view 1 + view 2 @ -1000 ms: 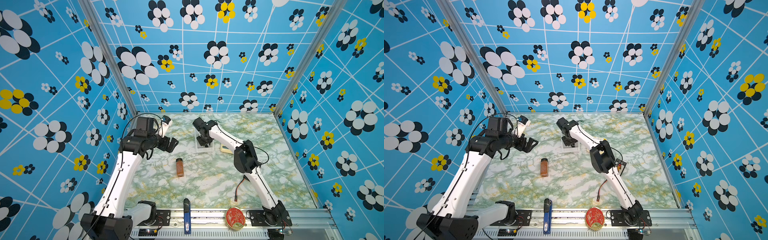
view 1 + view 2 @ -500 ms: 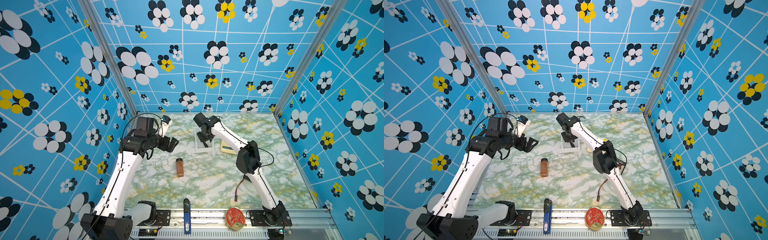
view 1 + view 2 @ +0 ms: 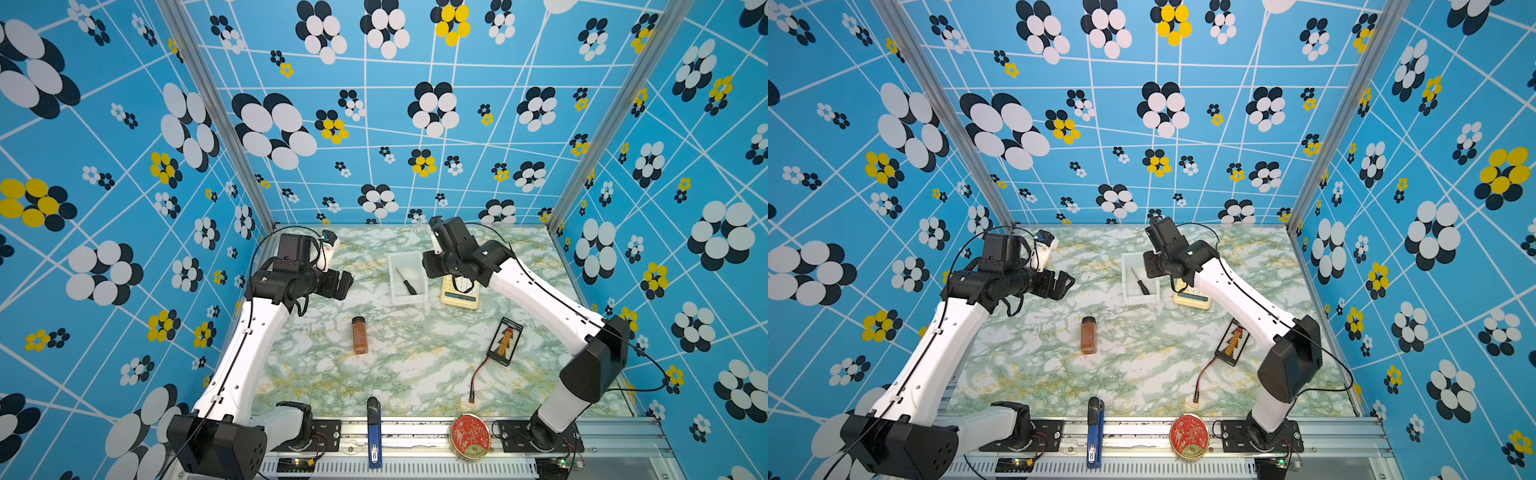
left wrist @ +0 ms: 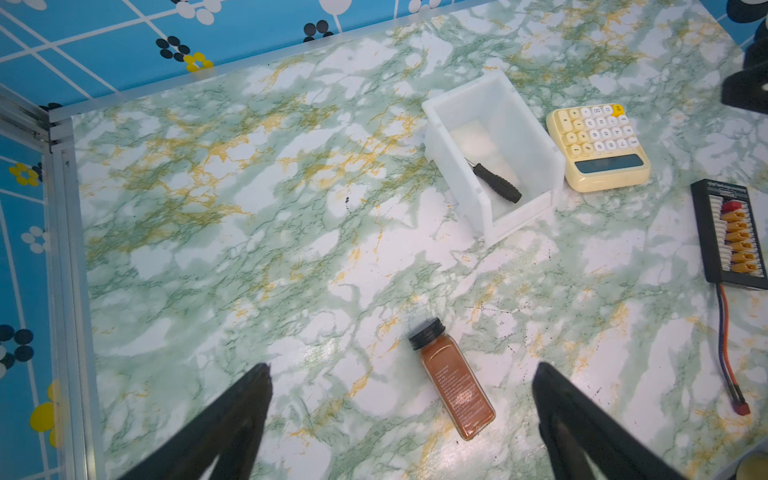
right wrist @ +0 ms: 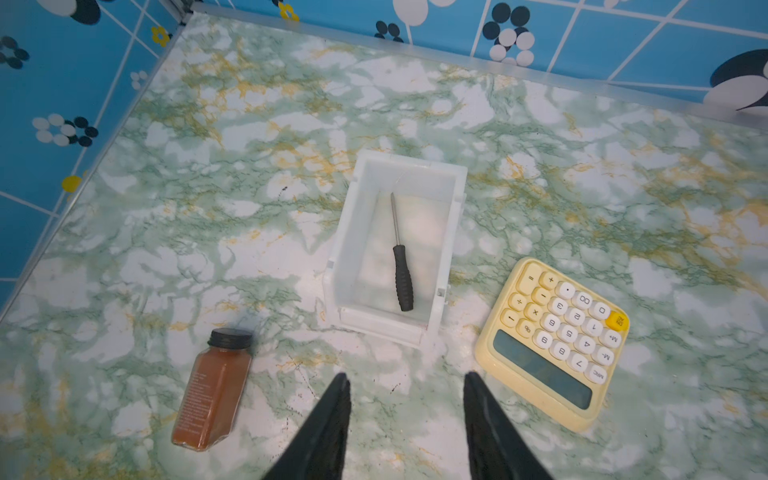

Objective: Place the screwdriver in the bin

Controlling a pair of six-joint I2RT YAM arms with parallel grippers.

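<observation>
At the near edge, on the metal rail, a blue tool (image 3: 374,432) lies end-on, with a round red tin (image 3: 471,436) to its right. Farther in, on the marble table (image 3: 415,374), a bottle (image 3: 359,336) of brown spice lies on its side left of the middle, its black cap toward the far side. Well to its right lies a black charger board (image 3: 506,341), its thin wire trailing toward the near edge. Above the table on the left, farther than the bottle, the left claw (image 4: 402,368) hangs with its fingers spread wide and nothing between them; only bare table and the bottle show below it. Farther still, about mid-table, stands the white bin (image 5: 345,249). The screwdriver (image 5: 403,282) lies flat on the bin's floor, black handle toward the near end and thin shaft pointing to the far end and slightly left, wholly inside the walls. Just right of the bin, with a narrow gap between them, sits the cream calculator (image 5: 552,345). The right claw (image 5: 406,376) hovers above the bin's right side and the calculator's far end, fingers partly apart, narrower than the left claw's. It grips nothing and is clear of the screwdriver
</observation>
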